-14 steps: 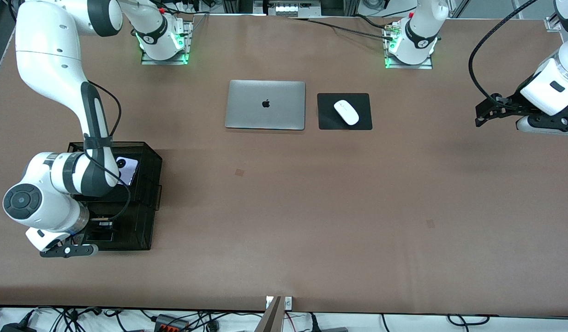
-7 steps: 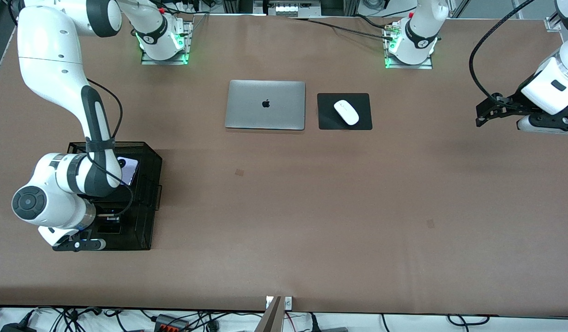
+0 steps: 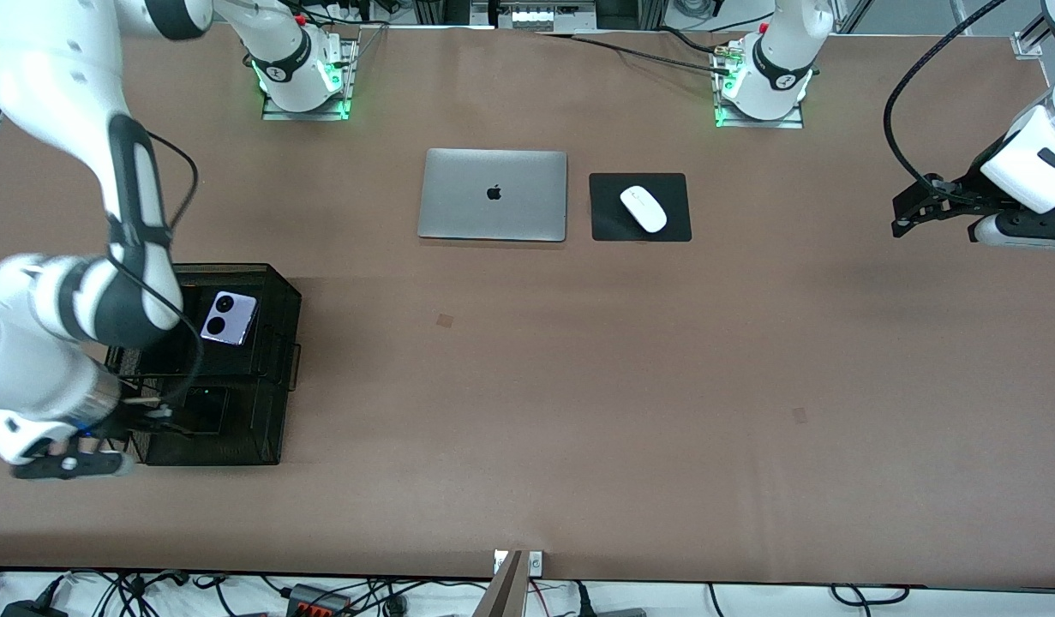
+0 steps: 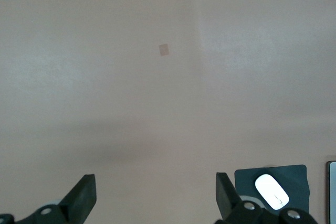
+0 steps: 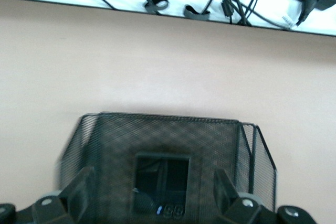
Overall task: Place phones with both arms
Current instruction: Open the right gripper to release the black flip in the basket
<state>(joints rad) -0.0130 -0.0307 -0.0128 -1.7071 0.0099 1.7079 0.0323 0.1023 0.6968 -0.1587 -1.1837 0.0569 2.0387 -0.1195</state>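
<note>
Small dark square phone (image 5: pixel 161 182) in black mesh tray (image 5: pixel 168 129), both end effectors' fingers apart.

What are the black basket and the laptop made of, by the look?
Black basket: looks like fine wire mesh on a thin metal frame, matte black; the table shows through its walls in the right wrist view. Laptop: likely aluminium with a satin silver finish and a dark logo; the lid is closed and evenly grey.

Left gripper (image 4: pixel 156 195) over bare desk (image 4: pixel 105 77), jaws wide apart, holding nothing.
White mouse (image 4: pixel 271 190) on black mouse pad (image 4: pixel 296 182) near frame edge; small tan square mark (image 4: pixel 164 50) on desk.
</note>
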